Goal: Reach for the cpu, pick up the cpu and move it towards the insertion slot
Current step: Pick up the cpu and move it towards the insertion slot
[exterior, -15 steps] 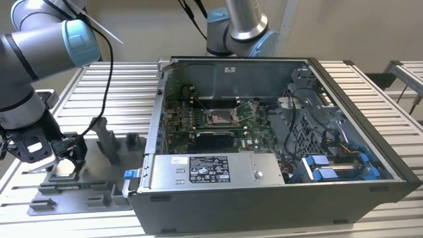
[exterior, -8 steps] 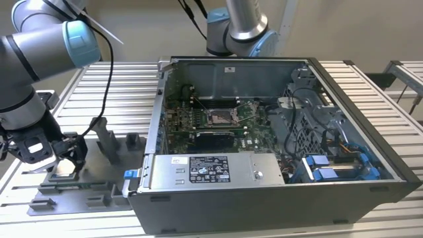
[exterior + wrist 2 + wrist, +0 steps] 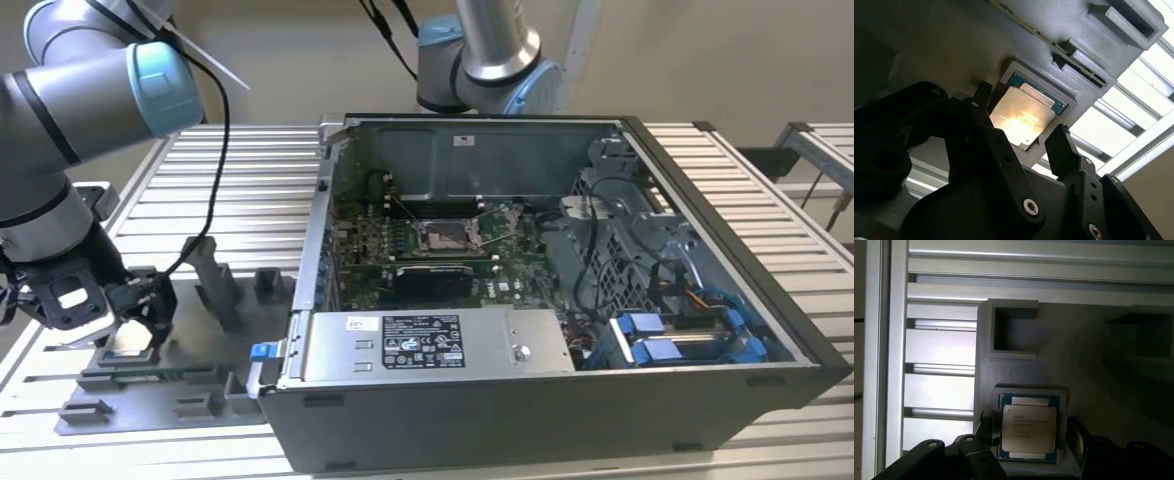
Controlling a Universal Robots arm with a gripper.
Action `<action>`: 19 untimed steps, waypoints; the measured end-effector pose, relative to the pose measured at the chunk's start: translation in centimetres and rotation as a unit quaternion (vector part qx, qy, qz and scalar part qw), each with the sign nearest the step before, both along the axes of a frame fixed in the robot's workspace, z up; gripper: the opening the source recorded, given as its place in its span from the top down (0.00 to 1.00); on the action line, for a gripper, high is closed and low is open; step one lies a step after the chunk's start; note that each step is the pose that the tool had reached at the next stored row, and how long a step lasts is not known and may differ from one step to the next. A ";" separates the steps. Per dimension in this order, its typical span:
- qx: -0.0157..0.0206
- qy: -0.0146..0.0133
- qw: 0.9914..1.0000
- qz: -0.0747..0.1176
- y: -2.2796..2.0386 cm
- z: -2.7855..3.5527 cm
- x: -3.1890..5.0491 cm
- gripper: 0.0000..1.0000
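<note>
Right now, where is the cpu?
In both wrist views the cpu sits in a recess of the grey tray, straddled by the open end effector.

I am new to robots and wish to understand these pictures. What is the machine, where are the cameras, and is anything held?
The machine is a robot arm beside an open computer case. The exterior view comes from a camera off the arm and shows the scene. Both wrist views come from cameras on the arm, looking past its end effector. On the table lies a grey tray, and the cpu sits in a recess of it. The end effector is open, one finger on each side of the cpu, so nothing is held. The slot is inside the case.
</note>
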State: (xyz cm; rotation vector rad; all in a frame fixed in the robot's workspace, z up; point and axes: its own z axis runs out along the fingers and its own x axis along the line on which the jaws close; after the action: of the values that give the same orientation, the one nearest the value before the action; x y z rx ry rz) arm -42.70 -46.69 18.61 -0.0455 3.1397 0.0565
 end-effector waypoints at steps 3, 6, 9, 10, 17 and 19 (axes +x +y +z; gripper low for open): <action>0.000 0.000 1.000 0.001 0.00 0.00 0.00 0.00; 0.000 0.000 1.000 0.002 0.00 0.00 0.00 1.00; 0.000 0.000 1.000 0.002 0.00 0.01 -0.01 1.00; 0.000 0.000 1.000 0.003 0.00 0.01 0.00 1.00; 0.000 0.000 1.000 0.005 0.00 0.00 0.00 1.00; 0.000 0.000 1.000 0.005 0.00 0.00 0.00 1.00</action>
State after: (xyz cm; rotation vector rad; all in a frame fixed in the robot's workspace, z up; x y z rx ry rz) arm -42.71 -46.69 18.61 -0.0615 3.1397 0.0564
